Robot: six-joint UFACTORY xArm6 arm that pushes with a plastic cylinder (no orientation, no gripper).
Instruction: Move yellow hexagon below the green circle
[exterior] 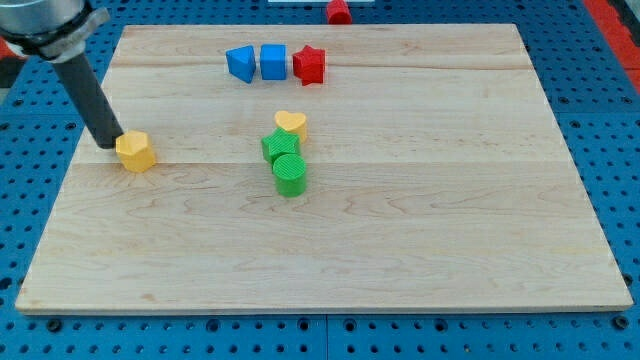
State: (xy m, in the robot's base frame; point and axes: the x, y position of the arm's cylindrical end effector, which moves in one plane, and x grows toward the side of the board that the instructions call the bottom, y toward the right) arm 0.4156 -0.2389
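The yellow hexagon [136, 151] lies at the view's left side of the wooden board [420, 220]. My tip [108, 144] touches its left side, with the dark rod leaning up to the view's top left. The green circle [289, 174] sits near the board's middle, well to the right of the hexagon. A green star-like block [279, 146] touches the circle's upper side, and a yellow heart [291, 123] sits just above that.
A blue triangle-like block [240, 63], a blue cube [273, 61] and a red star [309, 64] stand in a row near the board's top edge. A red block [338, 11] lies off the board at the view's top.
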